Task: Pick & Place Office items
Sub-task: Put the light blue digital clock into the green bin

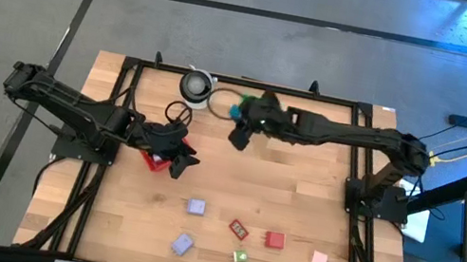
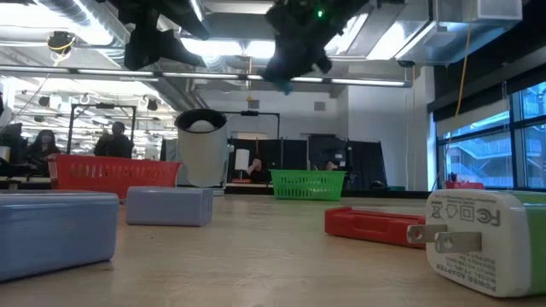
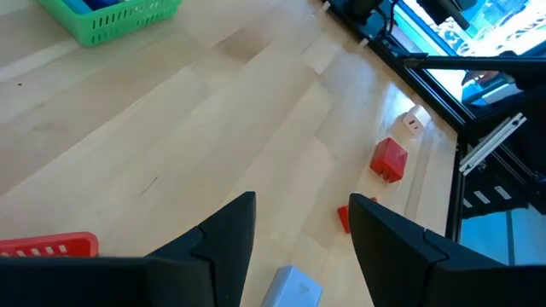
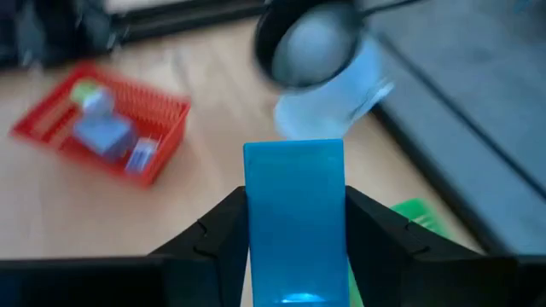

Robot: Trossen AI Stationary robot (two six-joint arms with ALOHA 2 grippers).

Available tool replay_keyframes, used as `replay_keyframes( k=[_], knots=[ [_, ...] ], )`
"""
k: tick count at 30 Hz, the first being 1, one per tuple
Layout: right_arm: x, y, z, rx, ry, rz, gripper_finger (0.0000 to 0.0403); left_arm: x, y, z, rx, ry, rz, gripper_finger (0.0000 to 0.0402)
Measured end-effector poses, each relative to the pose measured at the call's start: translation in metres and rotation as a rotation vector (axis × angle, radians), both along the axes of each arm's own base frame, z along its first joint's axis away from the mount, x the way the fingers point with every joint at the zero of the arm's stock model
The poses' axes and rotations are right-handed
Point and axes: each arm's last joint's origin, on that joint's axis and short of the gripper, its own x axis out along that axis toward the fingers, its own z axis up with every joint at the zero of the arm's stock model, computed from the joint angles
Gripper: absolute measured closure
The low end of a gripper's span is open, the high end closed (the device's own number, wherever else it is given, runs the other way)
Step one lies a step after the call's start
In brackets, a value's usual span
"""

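Grey floor [image 1: 24, 7] around table; open office behind, ceiling strip lights [image 2: 375, 34], windows [image 2: 478, 145] at side.

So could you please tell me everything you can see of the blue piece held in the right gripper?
The blue piece is a flat, smooth rectangular block, plain bright blue and plastic-looking, with no markings showing. It stands on end between the right gripper's two dark fingers, which clamp its side faces; its upper part sticks out past the fingertips. Nothing else touches it. It is held in the air above the far part of the table, near the green basket and the white cup.
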Motion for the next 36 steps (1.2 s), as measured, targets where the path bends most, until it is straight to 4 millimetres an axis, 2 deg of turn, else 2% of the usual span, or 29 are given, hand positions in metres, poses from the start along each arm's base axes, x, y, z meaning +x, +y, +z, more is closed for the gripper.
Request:
replay_keyframes(
  k=[5, 11, 27, 36],
  knots=[
    [-0.011, -0.001, 0.027, -0.050, -0.114, -0.056, 0.0235, 0.000, 0.000, 0.000, 0.000, -0.001, 0.000, 0.0217],
    [-0.016, -0.001, 0.043, -0.062, -0.201, -0.067, 0.0242, 0.000, 0.000, 0.000, 0.000, -0.001, 0.000, 0.0217],
    [-0.015, -0.001, 0.047, -0.037, -0.263, -0.120, 0.0240, 0.000, 0.000, 0.000, -0.001, 0.000, -0.001, 0.0217],
    [-0.014, 0.005, 0.049, -0.039, -0.283, -0.102, 0.0239, 0.000, 0.000, 0.000, -0.001, 0.000, -0.001, 0.0217]
  ],
)
